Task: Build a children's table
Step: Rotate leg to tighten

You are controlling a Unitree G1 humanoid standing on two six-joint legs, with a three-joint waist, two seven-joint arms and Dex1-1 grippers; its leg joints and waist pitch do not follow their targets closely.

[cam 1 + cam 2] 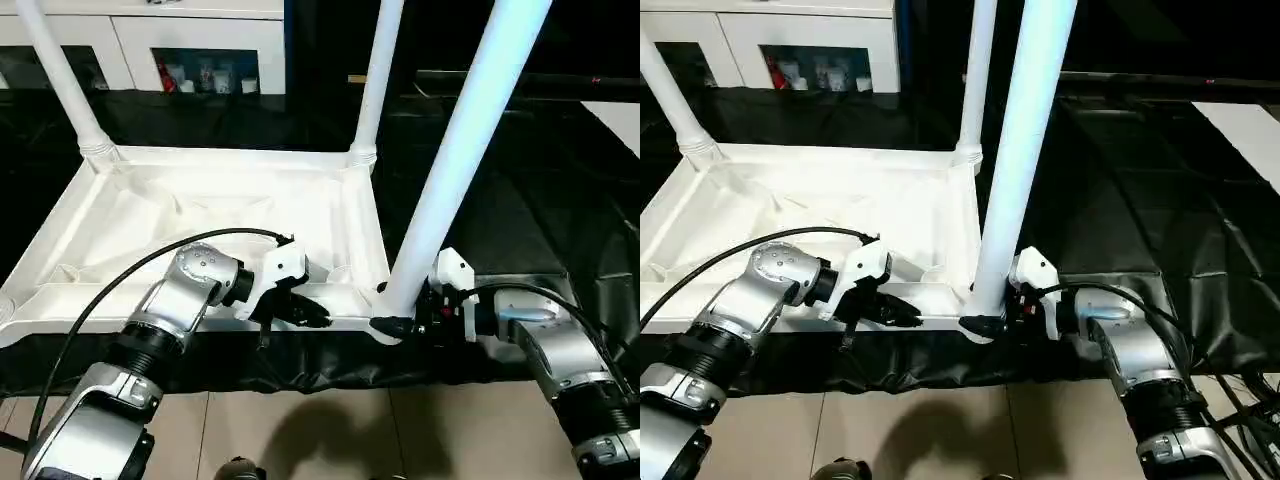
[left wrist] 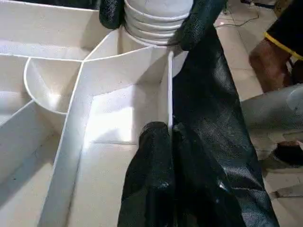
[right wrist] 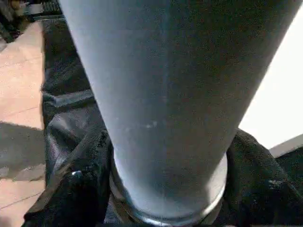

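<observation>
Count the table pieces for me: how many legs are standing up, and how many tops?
Legs standing in corner sockets: 3 (near leg, far middle leg, far left leg)
Table top, upside down: 1
Total: 4 pieces

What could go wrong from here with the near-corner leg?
The near leg leans visibly while the right gripper clasps its base, so it may not be fully seated and could bind or pop out. The left gripper pinches only the thin rim of the tabletop, which might shift.
</observation>
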